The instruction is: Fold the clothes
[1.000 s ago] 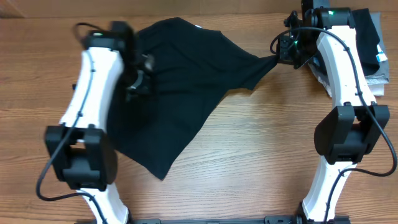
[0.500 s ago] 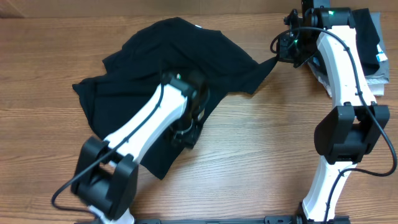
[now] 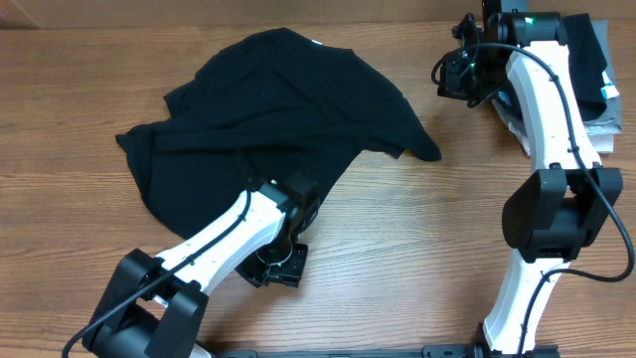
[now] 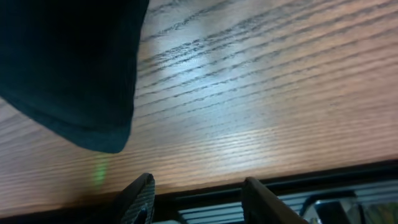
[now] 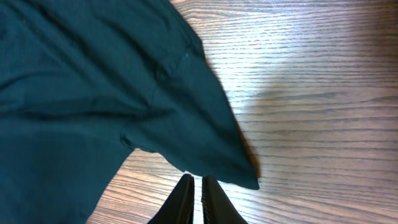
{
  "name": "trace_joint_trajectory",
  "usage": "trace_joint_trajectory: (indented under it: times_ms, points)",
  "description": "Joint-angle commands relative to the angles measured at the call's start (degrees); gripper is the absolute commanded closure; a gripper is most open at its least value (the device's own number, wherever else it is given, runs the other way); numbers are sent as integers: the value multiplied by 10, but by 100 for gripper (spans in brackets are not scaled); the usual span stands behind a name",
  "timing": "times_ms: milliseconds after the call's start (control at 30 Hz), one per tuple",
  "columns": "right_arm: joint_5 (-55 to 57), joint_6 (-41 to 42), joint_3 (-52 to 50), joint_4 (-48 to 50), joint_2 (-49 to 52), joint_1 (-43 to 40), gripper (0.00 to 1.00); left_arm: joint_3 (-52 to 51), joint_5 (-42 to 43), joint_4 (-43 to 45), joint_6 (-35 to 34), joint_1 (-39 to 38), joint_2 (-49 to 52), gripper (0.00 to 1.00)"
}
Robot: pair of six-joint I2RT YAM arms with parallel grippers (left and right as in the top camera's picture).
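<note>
Plain black T-shirt (image 3: 288, 109) with small white neck label (image 3: 315, 42) on light brown, wood-grained table (image 3: 417, 249).

Wood table (image 3: 417, 239) holds black T-shirt (image 3: 278, 109), folded clothes (image 3: 593, 60).

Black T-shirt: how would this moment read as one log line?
T-shirt: crumpled on table, unheld | left gripper: open, empty | right gripper: shut, empty

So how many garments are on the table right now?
At least 3: the black T-shirt crumpled centre-left, a folded black piece at the far right edge, and a grey-white piece under it. The right arm hides part of that stack; more possible.
</note>
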Motion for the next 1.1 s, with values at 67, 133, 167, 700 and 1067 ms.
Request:
trace_joint_trajectory:
  times_ms: [67,133,167,700,1067]
  points:
    - [-7,-2,12,5,-5,-4,89,-33,-61,2,-87,-5,-3,50]
    - [-7,-2,12,7,-5,-4,89,-44,-86,3,-107,-5,-3,50]
    - [-7,-2,12,8,-5,-4,86,-52,-104,3,-117,-5,-3,50]
    - [-7,-4,12,21,-5,-4,84,-68,-160,58,-136,-5,-3,40]
    - [-7,-4,12,21,-5,-4,84,-69,-87,140,-136,-5,-3,47]
